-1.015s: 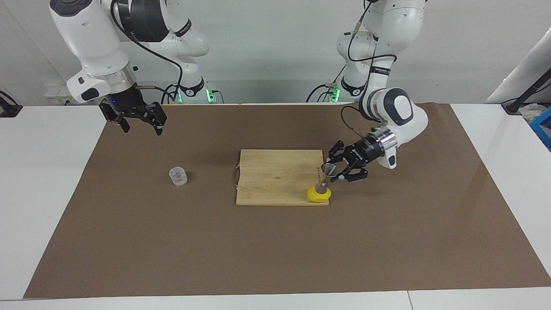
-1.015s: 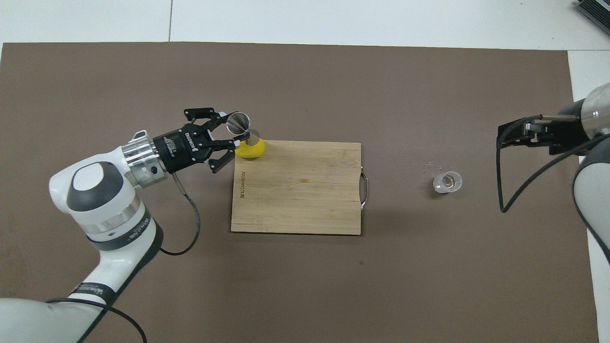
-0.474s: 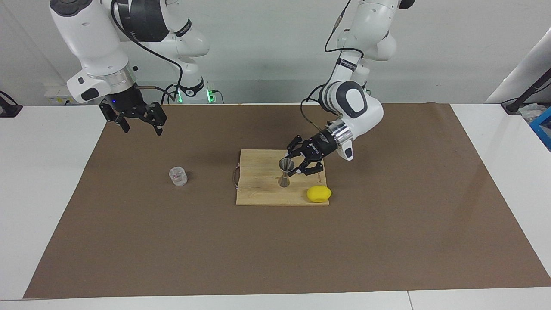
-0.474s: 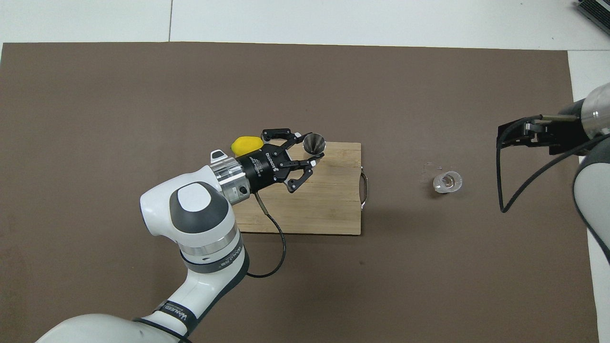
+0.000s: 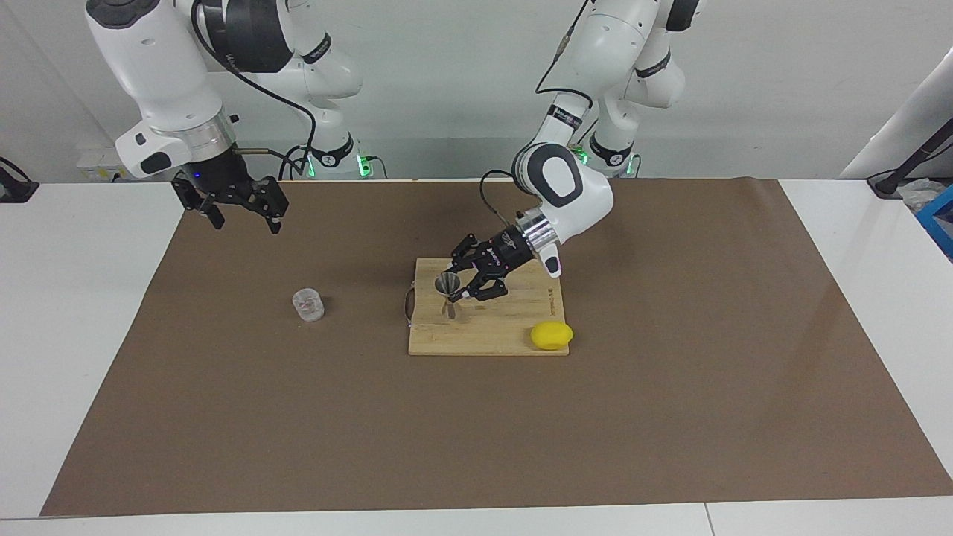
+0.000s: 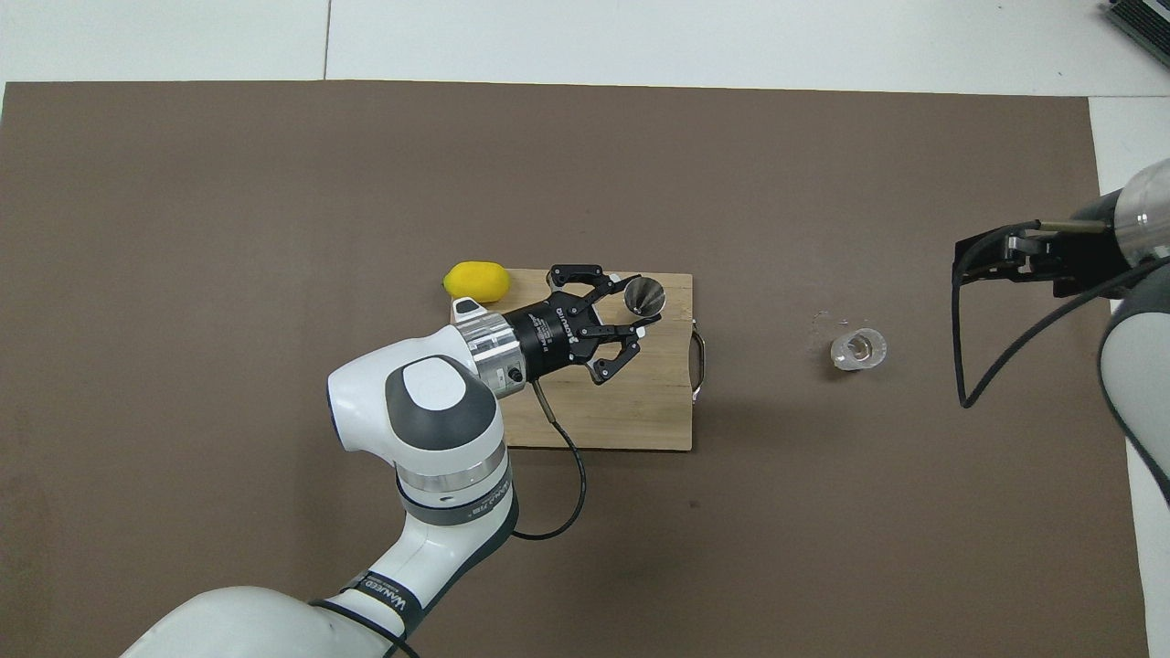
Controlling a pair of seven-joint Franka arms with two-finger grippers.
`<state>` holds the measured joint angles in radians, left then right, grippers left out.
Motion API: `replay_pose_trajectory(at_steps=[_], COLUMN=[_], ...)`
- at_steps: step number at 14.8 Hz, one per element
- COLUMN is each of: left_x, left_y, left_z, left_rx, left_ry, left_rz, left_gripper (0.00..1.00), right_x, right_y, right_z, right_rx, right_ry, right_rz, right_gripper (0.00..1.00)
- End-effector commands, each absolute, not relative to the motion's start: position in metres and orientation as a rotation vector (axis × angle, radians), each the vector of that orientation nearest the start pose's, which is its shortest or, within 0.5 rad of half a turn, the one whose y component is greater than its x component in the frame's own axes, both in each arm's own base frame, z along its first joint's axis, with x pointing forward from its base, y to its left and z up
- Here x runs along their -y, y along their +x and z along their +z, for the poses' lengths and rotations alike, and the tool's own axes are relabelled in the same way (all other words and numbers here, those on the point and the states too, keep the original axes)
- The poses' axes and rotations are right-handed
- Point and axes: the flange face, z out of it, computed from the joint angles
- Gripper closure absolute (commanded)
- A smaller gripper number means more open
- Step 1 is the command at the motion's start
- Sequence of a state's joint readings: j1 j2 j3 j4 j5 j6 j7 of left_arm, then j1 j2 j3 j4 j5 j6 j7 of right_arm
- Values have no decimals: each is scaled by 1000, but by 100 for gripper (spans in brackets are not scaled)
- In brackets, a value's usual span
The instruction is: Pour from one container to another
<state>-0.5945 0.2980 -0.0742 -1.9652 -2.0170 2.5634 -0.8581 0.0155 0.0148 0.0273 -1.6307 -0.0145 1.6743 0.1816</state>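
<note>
Jigger [image 5: 449,293]: small silvery metal hourglass-shaped cup, clamped at the narrow waist by the left gripper [image 5: 459,292]; upright, open mouth up; over the wooden cutting board [image 5: 514,327], at the board's end toward the right arm; whether the foot touches the board or hangs just above it cannot be told.
Left gripper: black two-finger tool, closed on the jigger, fingertips [image 6: 635,325] pinching the waist; reaches in low and slanted from the left arm's end of the table; in the overhead view [image 6: 637,315], over the board's corner near the metal handle [image 6: 701,364].
Glass tumbler [image 5: 307,304]: small clear textured cylinder, upright on the brown mat [image 5: 670,417]; well apart from the left gripper, toward the right arm's end of the table; off the board, past its handle; in the overhead view [image 6: 858,349].
Right gripper [image 5: 240,216]: black two-finger tool, jaws spread wide, holding nothing; raised over the mat's edge at the right arm's end; arm waiting; tumbler below it and nearer the robots; in the overhead view [image 6: 971,265].
Lemon [image 5: 552,335]: yellow, oval, at the board's corner toward the left arm's end, farther from the robots than the left gripper; apart from the jigger; in the overhead view [image 6: 475,281].
Cutting board: pale rectangular wood, flat on the mat, under the left gripper.
</note>
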Motion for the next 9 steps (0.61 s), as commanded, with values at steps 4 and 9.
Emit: replay_pose_trajectory(at_steps=[4, 9], left_x=[376, 372], left_y=[495, 501], left_z=[316, 306], left_rx=[-1719, -1732], left_ry=[1116, 1091], left_rz=[-829, -843], left_gripper=[100, 100], right_x=[-20, -20], right_y=[562, 562], right_z=[598, 598], right_rx=[-186, -198], right_ry=[-3120, -3118], right_rz=[-14, -24], right_gripper=[0, 0])
